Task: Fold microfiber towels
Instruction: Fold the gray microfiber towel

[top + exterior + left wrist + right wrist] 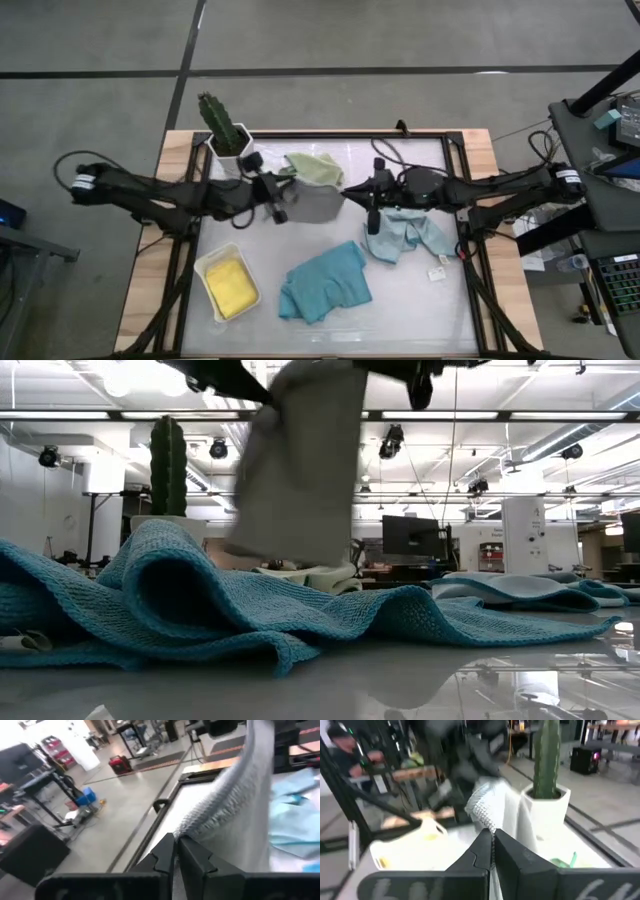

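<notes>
Your white tray [213,265] holds the yellow towel [231,285]; both tools, left tool [279,207] and right tool [358,190], pinch the grey towel [313,203] aloft mid-worktop [420,310].

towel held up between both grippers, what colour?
Grey towel, pinched by left gripper and right gripper; clearest in the high view.

A towel [316,202] hangs between both tools, above the table [420,310].

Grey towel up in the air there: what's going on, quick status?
Left gripper and right gripper both shut on the grey towel, hanging between them above the table. Teal towel lies below, unfolded. Nothing in the way.
</notes>
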`<action>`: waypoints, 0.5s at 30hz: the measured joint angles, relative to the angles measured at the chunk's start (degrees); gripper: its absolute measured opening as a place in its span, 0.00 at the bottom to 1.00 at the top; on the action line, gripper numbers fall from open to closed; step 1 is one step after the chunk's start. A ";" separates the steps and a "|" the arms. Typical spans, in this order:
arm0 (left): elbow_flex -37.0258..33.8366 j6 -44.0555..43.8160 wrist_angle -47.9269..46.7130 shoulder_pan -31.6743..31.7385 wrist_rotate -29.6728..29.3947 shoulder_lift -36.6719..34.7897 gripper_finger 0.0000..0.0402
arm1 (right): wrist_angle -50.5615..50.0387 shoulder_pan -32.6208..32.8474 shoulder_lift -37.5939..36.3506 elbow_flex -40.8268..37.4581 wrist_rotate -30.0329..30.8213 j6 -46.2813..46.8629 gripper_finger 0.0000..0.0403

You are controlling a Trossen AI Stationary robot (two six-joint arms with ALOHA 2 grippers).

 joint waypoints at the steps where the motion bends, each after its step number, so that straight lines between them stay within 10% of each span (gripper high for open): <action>1: -0.01 -1.50 -2.16 0.11 0.87 -1.32 0.02 | -0.40 -0.18 1.03 0.00 0.74 0.00 0.02; 9: -1.07 -19.05 -20.86 0.06 18.66 -4.68 0.02 | -8.34 -0.99 6.89 -0.02 6.79 0.26 0.02; 15: -5.52 -20.79 -20.33 -0.01 18.95 -1.86 0.02 | -15.15 -2.06 7.11 -0.02 6.94 2.70 0.02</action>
